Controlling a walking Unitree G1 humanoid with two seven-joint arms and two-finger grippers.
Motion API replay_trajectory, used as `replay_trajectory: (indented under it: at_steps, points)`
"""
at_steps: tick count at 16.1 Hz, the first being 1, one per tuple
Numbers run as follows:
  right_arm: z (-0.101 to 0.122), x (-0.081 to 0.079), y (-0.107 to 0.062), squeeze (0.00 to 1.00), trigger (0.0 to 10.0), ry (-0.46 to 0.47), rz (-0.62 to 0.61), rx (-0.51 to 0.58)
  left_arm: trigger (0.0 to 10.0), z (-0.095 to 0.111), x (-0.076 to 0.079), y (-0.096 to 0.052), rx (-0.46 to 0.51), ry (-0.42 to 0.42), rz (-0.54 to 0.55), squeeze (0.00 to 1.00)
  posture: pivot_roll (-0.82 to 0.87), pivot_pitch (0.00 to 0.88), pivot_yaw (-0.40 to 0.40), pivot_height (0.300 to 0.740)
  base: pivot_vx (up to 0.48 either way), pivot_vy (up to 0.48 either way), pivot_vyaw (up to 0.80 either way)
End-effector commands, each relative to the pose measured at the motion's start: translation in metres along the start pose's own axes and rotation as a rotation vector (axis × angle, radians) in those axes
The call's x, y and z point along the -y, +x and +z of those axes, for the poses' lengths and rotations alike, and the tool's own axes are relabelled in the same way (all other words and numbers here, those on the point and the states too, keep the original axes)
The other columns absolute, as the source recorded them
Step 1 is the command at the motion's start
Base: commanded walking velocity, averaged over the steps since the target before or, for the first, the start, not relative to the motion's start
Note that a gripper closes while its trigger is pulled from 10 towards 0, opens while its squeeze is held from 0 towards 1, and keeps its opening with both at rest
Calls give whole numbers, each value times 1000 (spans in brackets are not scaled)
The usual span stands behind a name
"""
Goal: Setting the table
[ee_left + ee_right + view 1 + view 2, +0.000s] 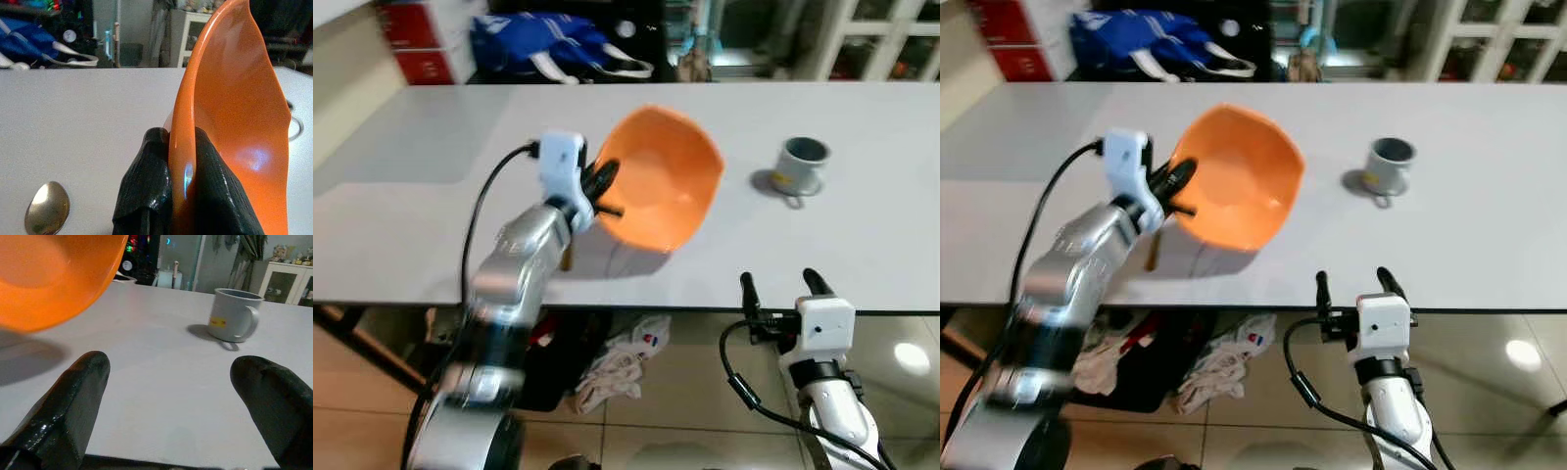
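Note:
An orange bowl (pixel 664 181) hangs tilted above the white table (pixel 862 245), its hollow facing the camera. My left gripper (pixel 600 186) is shut on the bowl's left rim, one finger on each side of the wall (pixel 183 161). A grey mug (pixel 801 164) stands upright on the table to the bowl's right. A gold spoon (pixel 48 207) lies on the table under the left wrist. My right gripper (pixel 779 286) is open at the table's front edge, level with the tabletop, with nothing between its fingers (pixel 73 401).
A blue bag (pixel 548 44) sits beyond the far edge of the table, with red boxes (pixel 416 39) at the far left and white cabinets (pixel 881 39) at the far right. Crumpled cloth (pixel 622 367) lies on the tiled floor beneath the table.

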State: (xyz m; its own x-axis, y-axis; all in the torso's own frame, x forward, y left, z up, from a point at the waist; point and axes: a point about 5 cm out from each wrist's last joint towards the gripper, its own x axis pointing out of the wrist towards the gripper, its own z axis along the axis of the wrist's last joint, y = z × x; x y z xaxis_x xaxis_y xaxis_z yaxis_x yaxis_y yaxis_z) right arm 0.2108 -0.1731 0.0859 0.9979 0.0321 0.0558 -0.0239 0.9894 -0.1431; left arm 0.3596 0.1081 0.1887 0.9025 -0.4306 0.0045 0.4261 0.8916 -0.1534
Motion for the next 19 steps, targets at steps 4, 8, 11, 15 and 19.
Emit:
replay_trajectory:
  at_steps: [4,8,11,15,19]
  points:
    - [-1,0,-3,0,10000,-8,16,-3,0,-8,-21,22,-54,-321,145,0,-165,0,39,740,0,0,0]
    - [0,1,-8,0,10000,-17,30,-10,0,-13,-20,37,-89,-464,201,0,-194,0,26,740,0,0,0]
    - [1,2,-15,0,10000,-26,27,-20,0,-18,-9,47,-131,-567,209,0,-221,4,33,740,0,0,0]
    - [2,1,-18,0,10000,-30,28,-26,0,-36,-1,46,-244,-580,239,0,-230,15,35,740,0,0,0]
    - [4,0,-19,0,10000,-30,30,-33,0,-42,-4,44,-272,-607,279,0,-231,21,36,740,0,0,0]
